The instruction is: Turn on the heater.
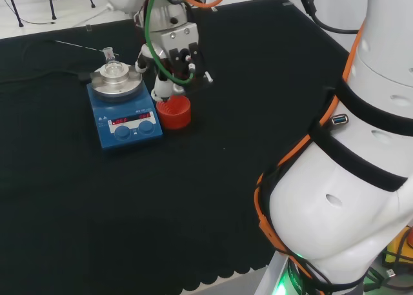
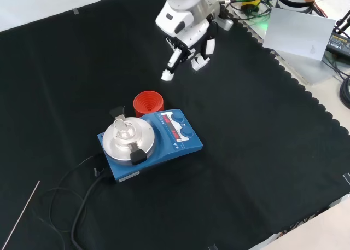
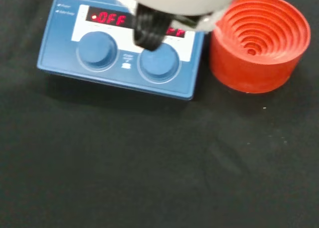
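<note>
Heater (image 3: 119, 48) display (right half) hand-hidden (image 3: 149, 31)

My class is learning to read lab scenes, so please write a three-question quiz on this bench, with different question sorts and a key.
1. True or false: the hand is touching the blue heater.
2. What stands right beside the heater? A) red ribbed stand B) cork ring C) beaker
3. What sits on the heater's round metal plate?

Key: 1 false, it hangs above the black cloth, apart from the heater. 2 A. 3 a small glass flask.
</note>
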Robot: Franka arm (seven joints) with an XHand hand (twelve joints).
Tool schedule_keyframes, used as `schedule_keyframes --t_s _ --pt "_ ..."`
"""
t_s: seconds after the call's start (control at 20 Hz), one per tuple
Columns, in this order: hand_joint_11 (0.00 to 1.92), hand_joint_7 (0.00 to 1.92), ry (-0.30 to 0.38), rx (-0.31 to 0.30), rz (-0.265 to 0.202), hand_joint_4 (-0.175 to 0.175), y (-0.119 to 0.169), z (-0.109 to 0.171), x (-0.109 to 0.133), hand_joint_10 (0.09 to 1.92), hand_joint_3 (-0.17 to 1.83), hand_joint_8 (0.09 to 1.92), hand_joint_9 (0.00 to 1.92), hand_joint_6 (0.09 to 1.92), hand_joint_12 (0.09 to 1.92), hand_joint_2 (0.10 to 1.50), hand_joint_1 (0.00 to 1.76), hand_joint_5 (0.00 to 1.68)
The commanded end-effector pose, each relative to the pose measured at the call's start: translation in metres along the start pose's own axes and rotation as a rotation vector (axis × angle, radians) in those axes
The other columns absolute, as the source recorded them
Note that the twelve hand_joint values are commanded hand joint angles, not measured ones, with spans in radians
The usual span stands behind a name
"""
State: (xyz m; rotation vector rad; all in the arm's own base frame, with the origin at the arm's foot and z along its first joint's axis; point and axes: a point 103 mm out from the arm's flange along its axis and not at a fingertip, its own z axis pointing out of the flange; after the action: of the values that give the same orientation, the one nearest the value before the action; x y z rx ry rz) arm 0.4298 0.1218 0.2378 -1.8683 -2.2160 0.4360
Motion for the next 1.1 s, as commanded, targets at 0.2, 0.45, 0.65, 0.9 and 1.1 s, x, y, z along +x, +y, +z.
schedule_keyframes --t_s 0.2,0.45,0.65,0.9,1.1 --pt "1.78 1.72 -0.035 0.052 -0.043 -0.090 0.005 0.004 0.031 1.33 0.91 1.67 1.92 0.09 1.12 0.60 1.39 0.54" --pt "1.68 1.78 -0.019 0.090 -0.057 -0.081 0.008 0.009 0.034 1.50 1.24 1.79 1.92 0.09 1.42 0.50 1.57 0.50" --pt "1.70 1.81 0.005 0.131 -0.061 -0.076 0.012 0.011 0.033 1.57 1.34 1.84 1.92 0.09 1.47 0.46 1.61 0.47" --pt "1.71 1.82 0.005 0.203 -0.083 -0.070 0.019 0.014 0.033 1.60 1.39 1.87 1.92 0.09 1.49 0.44 1.63 0.46" --pt "1.72 1.82 -0.006 0.245 -0.101 -0.067 0.024 0.018 0.034 1.62 1.41 1.88 1.92 0.09 1.50 0.43 1.64 0.46"
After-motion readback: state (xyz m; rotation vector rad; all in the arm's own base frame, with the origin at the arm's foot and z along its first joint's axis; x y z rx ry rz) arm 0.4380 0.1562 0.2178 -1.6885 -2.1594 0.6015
